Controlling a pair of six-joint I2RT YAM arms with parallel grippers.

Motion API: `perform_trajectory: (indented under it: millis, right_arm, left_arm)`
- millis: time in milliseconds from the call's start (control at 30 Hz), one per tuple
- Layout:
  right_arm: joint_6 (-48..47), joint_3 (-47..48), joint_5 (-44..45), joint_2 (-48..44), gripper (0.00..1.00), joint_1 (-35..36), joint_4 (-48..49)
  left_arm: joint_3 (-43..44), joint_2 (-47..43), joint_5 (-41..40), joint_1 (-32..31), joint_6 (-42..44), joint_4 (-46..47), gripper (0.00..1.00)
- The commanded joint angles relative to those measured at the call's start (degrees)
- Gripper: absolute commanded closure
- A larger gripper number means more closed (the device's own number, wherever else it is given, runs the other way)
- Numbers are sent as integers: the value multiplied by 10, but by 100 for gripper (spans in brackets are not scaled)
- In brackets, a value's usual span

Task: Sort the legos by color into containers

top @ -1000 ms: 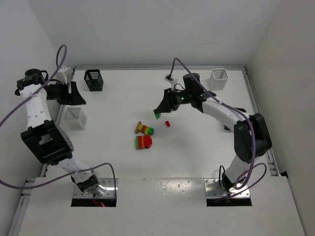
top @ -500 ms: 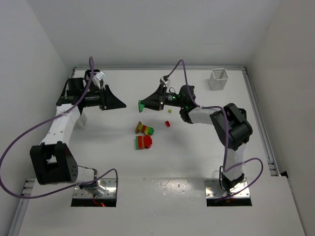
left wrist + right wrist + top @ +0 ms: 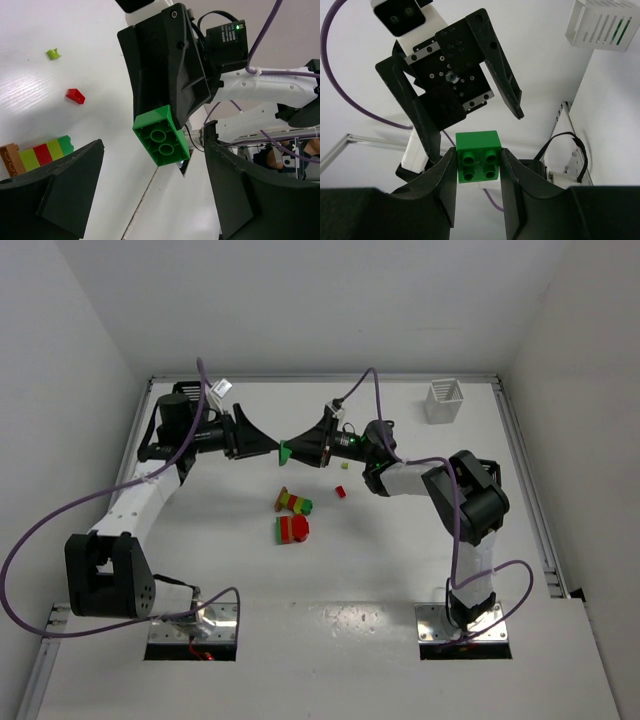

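The left arm has swung in from the side of the surface, where it stood a second ago. Now the left pincer meets the right pincer nose to nose in the air, a little beyond the multicolour stack as seen from the arm bases. The right pincer has also travelled toward it and is closed on the green brick, gripping it by two sides with the hollow underside turned to the other arm. The left pincer stands wide open. In its own wrist view the brick sits between its two fingers but does not touch either, so nothing has passed over yet. I judge this to be a handover, so that the left arm can carry the brick to a basket on its side. The stack, a red and green block just nearer than it, and a small red piece beside it wait on the surface unsorted.
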Motion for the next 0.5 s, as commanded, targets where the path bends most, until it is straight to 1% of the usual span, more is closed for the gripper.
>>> perform_trajectory:
  millis: [0,133,300,467]
  right_arm:
    - [13,7,14,-17,100,3,118]
    - [13,12,14,-11,100,3,118]
    - [13,17,14,-6,100,3,118]
    - [13,17,14,-6,100,3,124]
  left_arm:
    - [1,-9,-1,-3,-25,37,12]
    - [-11,-15,4,-9,-25,42,14]
    - [-43,-20,4,-20,-64,69,16]
    - [-57,-20,11,-20,-92,102,18]
